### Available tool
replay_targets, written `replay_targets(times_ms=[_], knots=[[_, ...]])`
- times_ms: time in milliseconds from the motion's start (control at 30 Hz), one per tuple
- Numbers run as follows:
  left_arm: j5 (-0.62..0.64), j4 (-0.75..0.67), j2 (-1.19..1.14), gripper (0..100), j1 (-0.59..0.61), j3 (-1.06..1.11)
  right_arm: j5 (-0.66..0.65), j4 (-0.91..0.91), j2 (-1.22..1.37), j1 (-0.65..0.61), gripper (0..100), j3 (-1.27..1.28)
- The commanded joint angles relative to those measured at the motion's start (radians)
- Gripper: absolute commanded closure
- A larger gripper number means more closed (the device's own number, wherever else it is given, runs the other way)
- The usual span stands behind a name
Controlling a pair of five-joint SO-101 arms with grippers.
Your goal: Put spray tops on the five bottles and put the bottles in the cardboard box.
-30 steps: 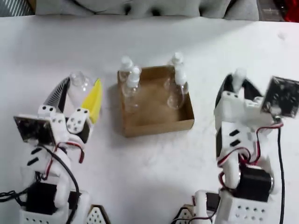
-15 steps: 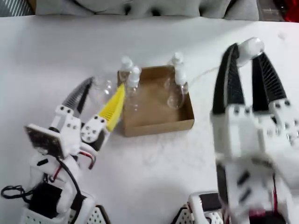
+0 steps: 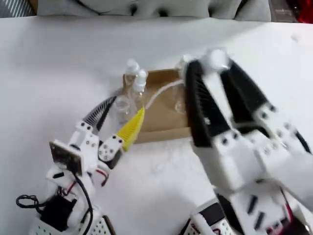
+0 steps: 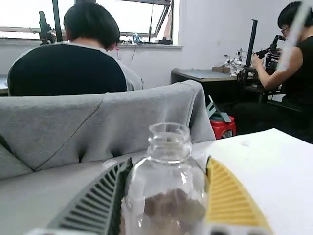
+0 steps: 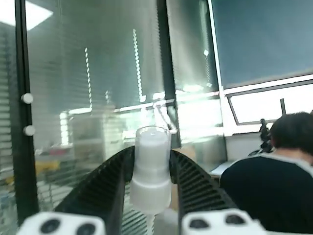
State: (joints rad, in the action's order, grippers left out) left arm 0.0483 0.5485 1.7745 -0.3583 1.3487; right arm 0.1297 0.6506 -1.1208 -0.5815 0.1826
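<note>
White tabletop (image 3: 58,63), backed by grey upholstery (image 3: 146,7), bears the cardboard box (image 3: 164,132); beside it an uncapped bottle (image 4: 166,196) is pinched by the left gripper (image 3: 126,106), a spray top (image 5: 151,161) by the right gripper (image 3: 212,62).

No text, label, number or sign is legible in any view; nothing readable is made out on the cardboard box (image 3: 164,132), the bottle (image 4: 166,191) or the spray top (image 5: 151,164)
</note>
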Motion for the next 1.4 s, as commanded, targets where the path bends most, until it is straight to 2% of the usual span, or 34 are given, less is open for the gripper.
replay_targets(times_ms=[0,300,633,967,1267,1367], knots=[[-0.081,-0.018,0.062,98,-0.019,0.031,0.002,-0.021,0.084,-0.056,98.3,-0.040],[-0.092,-0.026,0.054,98,-0.022,0.043,0.000,-0.012,0.282,-0.084,98.3,-0.158],[-0.091,-0.026,0.054,98,-0.018,0.043,-0.002,0.025,0.288,-0.076,98.3,-0.150],[-0.087,-0.026,0.054,98,-0.016,0.043,-0.002,0.030,0.285,-0.085,98.3,-0.025],[-0.087,-0.018,0.054,98,-0.016,0.043,-0.003,0.254,0.285,-0.170,98.3,-0.002],[-0.086,-0.018,0.054,98,-0.016,0.043,-0.061,0.285,0.285,-0.185,98.3,0.005]])
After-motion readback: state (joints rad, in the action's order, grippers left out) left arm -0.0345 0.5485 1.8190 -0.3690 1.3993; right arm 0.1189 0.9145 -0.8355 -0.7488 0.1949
